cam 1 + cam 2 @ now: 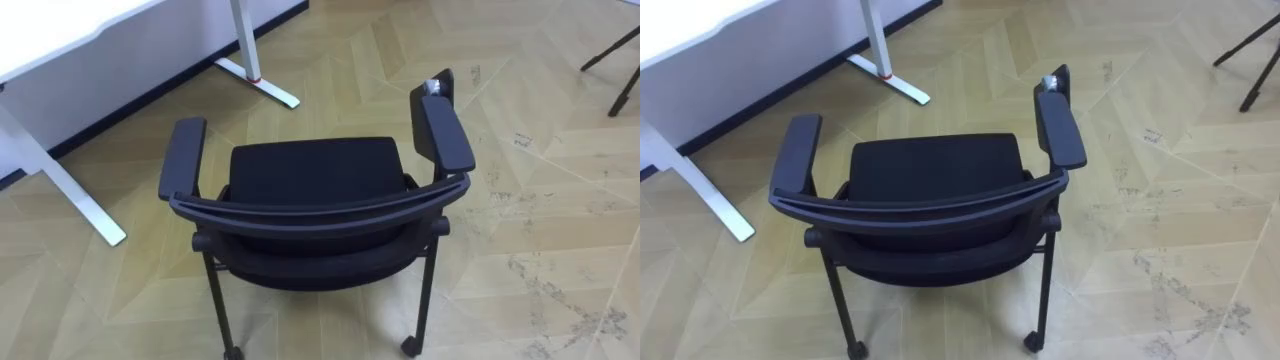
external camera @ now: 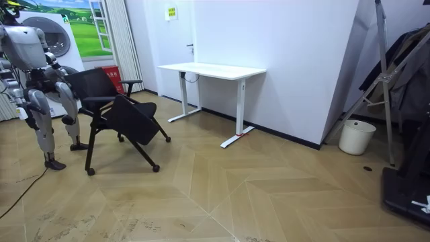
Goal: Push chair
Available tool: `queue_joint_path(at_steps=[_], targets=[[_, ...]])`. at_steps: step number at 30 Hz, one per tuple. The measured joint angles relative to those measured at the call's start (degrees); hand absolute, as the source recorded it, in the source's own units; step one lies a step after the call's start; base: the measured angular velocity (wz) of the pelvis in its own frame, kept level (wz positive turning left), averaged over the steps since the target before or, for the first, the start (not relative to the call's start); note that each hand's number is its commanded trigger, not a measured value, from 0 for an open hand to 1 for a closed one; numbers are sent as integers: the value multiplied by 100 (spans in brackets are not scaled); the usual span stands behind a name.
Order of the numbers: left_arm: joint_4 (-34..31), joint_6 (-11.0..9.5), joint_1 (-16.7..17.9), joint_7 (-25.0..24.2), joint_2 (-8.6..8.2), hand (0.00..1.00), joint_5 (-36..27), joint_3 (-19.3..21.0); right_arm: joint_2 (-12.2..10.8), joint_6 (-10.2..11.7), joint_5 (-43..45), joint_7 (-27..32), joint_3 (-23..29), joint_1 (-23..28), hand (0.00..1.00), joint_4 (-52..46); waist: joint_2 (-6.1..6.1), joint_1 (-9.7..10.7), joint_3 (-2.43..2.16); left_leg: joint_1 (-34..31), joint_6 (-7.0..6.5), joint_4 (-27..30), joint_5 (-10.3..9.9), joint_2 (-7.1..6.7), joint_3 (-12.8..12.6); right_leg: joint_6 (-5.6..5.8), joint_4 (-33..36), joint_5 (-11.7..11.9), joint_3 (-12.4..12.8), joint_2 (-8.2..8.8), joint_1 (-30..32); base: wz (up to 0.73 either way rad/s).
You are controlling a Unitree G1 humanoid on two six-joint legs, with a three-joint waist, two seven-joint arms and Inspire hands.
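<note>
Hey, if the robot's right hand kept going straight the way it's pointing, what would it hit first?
Probably the chair's backrest, right ahead of the robot. The right robot hand is too small in the room view to judge its aim exactly.

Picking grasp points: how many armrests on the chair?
2: left armrest at the seat's left side, right armrest at its right. Both in full view.

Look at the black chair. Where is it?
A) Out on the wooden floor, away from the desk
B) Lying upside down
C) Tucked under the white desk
A: the black chair stands upright on the wooden floor, apart from the white desk.
</note>
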State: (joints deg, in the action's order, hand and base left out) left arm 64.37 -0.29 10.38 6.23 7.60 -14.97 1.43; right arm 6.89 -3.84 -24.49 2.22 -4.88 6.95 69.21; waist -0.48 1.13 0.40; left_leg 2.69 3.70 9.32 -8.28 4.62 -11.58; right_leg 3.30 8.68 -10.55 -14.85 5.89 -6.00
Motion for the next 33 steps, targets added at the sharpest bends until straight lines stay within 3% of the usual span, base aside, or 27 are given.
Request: queue_joint_path(at_steps=[8,16,25,32,33], targets=[[-17,-9,106,477,1,0,124,187,-24,6,-8,7,35,-1,0,-2,-123,-3,16,18,0,-3,0,0,-24,1,-1,-1,53,0,-8,-1],[11,-2,232,848,-29,0,102,301,-28,4,-72,67,216,131,0,8,-141,-18,18,76,-3,-1,-6,-5,-10,0,-7,0,42,1,-83,0],[0,11,323,1434,-63,0,245,575,-31,-3,-89,222,371,123,0,41,1,-134,-29,137,-10,4,-13,-9,3,1,5,-1,65,0,-143,0],[-254,40,283,2137,40,0,865,936,59,6,133,209,536,40,0,85,109,-123,-21,198,-18,4,-21,-25,97,6,0,-4,33,-1,-235,4],[-258,40,232,2264,71,0,1090,970,61,9,199,205,640,34,0,88,167,-105,-35,197,-19,3,-22,-27,101,7,-1,-4,34,0,-237,0]])
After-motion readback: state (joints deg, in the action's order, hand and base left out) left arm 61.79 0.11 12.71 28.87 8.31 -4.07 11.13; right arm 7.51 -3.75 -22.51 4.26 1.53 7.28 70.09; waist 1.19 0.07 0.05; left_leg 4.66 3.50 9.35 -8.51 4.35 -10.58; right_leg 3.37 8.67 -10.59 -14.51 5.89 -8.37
